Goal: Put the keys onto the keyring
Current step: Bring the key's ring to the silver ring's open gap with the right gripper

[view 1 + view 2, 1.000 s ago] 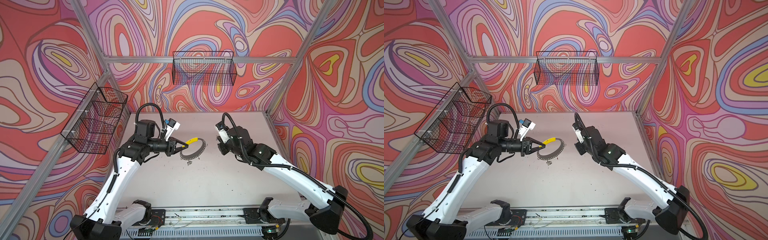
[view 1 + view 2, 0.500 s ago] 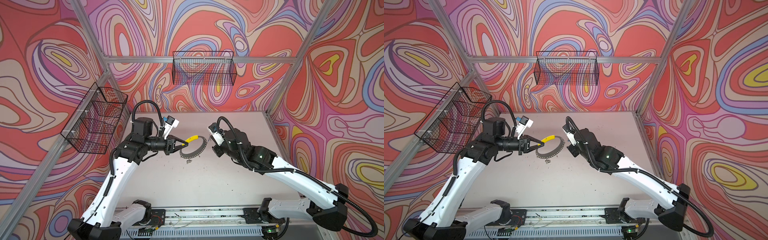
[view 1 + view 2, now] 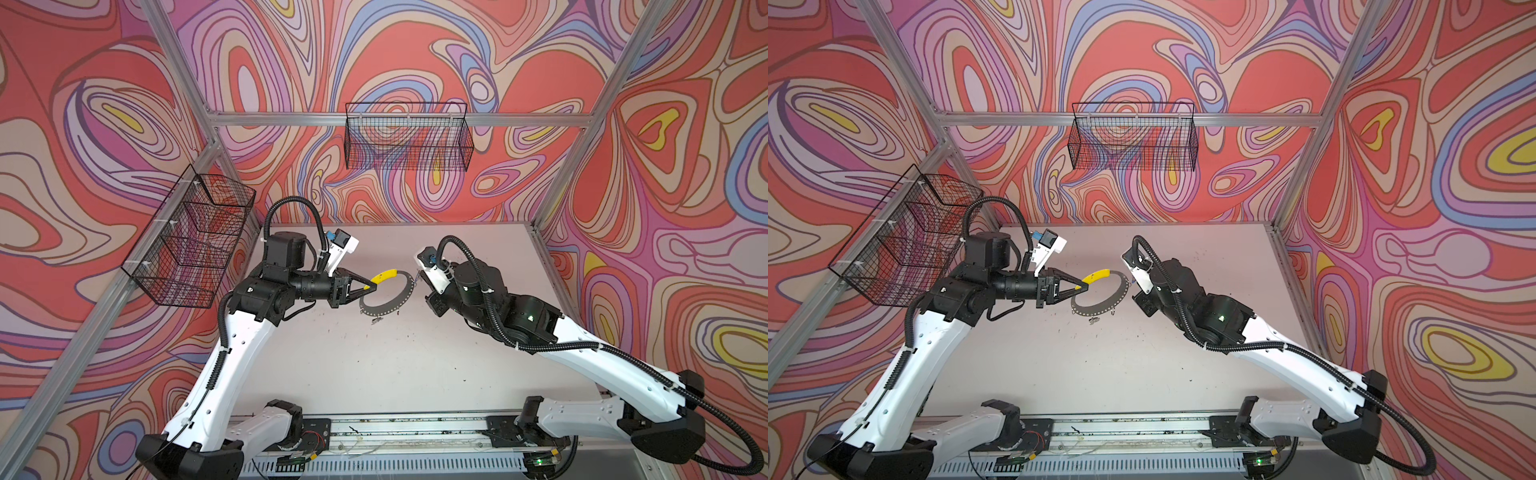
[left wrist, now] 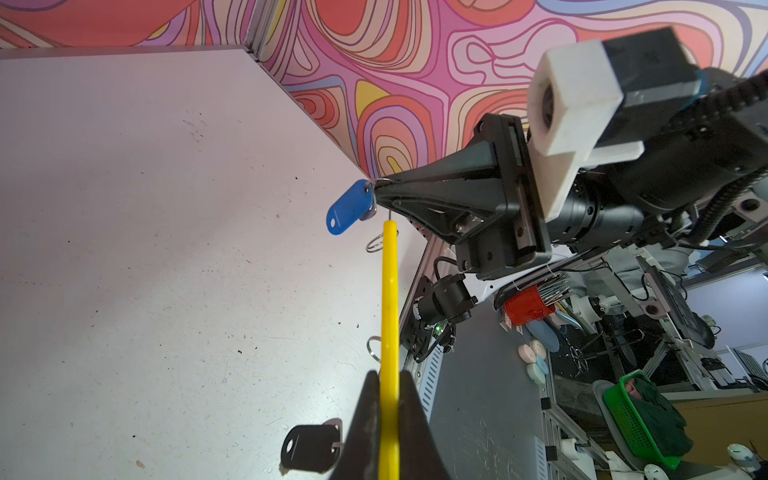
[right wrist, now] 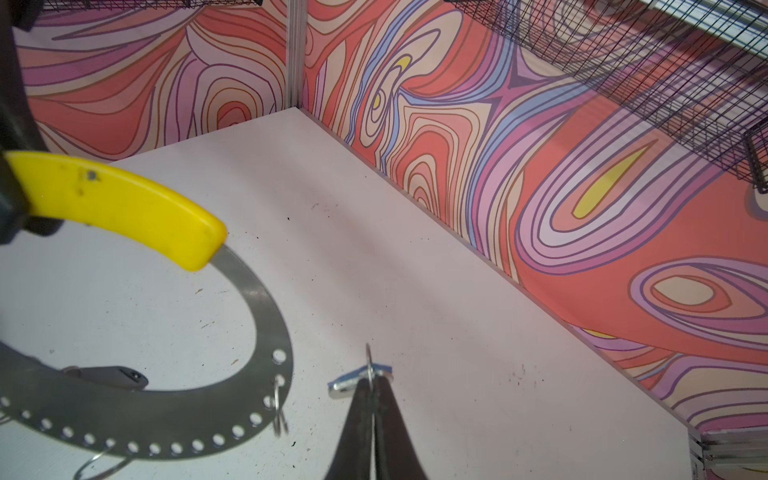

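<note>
Both top views: clamps the keyring (image 3: 384,310) by its yellow segment (image 3: 384,276) in the left gripper (image 3: 368,286), lifting it off the table (image 3: 374,374) so its holes are reachable.

Left wrist view: pinches the blue-tagged key (image 4: 347,208) in the closed right gripper (image 4: 376,189), just beside the segment's end (presumably for threading). Shows the black-tagged key (image 4: 309,449) near the left gripper, attachment unclear.

Right wrist view: points that key at the perforated band, near but apart.

black-tag key (image 4: 309,448) partly hidden behind left hand (image 4: 389,378), blue-tag key (image 4: 348,208) blade mostly hidden, keyring (image 5: 257,316) cut by edge
</note>
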### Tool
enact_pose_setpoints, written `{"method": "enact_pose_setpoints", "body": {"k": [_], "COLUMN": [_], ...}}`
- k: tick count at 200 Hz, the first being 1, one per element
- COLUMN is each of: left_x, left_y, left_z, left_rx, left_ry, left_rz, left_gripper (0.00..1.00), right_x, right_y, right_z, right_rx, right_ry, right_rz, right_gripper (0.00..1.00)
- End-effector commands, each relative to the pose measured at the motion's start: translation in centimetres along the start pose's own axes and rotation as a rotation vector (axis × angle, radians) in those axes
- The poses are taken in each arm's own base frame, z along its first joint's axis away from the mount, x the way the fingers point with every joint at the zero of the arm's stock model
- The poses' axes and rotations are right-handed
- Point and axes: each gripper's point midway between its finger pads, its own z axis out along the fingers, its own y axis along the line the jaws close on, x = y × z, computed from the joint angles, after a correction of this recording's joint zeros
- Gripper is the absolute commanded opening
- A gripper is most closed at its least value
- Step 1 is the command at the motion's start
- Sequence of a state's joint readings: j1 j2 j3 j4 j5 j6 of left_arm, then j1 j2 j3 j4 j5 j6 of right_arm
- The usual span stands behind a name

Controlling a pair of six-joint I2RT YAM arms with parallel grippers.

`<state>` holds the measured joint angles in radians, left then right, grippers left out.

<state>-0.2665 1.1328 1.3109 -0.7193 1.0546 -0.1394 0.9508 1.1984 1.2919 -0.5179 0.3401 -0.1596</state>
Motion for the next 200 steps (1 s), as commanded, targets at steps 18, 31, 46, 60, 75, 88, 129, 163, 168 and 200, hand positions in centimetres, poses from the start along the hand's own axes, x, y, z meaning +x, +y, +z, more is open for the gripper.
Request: {"method": "enact_pose_setpoints", "body": {"k": [18, 31, 46, 60, 75, 88, 129, 163, 168, 200], "left_x": [-0.8, -0.9, -0.9, -1.0, -1.1, -1.1, -1.2, -1.3, -1.3, -1.4], "left_y": [-1.0, -0.9, -0.7, -0.6, -0.5, -0.4, -0.3, -0.3, -0.2, -0.3], "left_z": [-0.4, -0.4, -0.4, -0.4, -0.4, -0.3, -0.4, -0.4, -0.5, -0.5], "left_rx": [0.021, 0.015, 0.007, 0.001, -0.004, -0.004, -0.016, -0.020, -0.022, -0.020], "left_ry": [-0.014, -0.015, -0.013, -0.014, -0.015, -0.014, -0.010, -0.013, -0.014, -0.017], "left_rz": [0.014, 0.013, 0.011, 0.014, 0.012, 0.009, 0.011, 0.011, 0.011, 0.011], "left_gripper": [0.00, 0.00, 0.00, 0.00, 0.00, 0.00, 0.00, 0.00, 0.00, 0.00], "right_x": [-0.6, -0.5, -0.6, -0.5, -0.4, -0.4, -0.6, -0.4, -0.3, -0.1], "right_y": [0.6, 0.8, 1.0, 1.2, 1.2, 1.3, 1.5, 1.7, 1.8, 1.8], "right_z": [-0.6, -0.6, -0.7, -0.8, -0.9, -0.9, -1.1, -1.2, -1.2, -1.4], "right_rx": [-0.030, -0.036, -0.042, -0.046, -0.039, -0.035, -0.026, -0.024, -0.025, -0.021], "right_ry": [-0.009, -0.006, -0.006, -0.001, 0.002, 0.003, -0.007, -0.007, -0.006, -0.004], "right_rz": [-0.021, -0.026, -0.027, -0.032, -0.041, -0.047, -0.057, -0.065, -0.065, -0.066], "right_gripper": [0.00, 0.00, 0.00, 0.00, 0.00, 0.00, 0.00, 0.00, 0.00, 0.00]}}
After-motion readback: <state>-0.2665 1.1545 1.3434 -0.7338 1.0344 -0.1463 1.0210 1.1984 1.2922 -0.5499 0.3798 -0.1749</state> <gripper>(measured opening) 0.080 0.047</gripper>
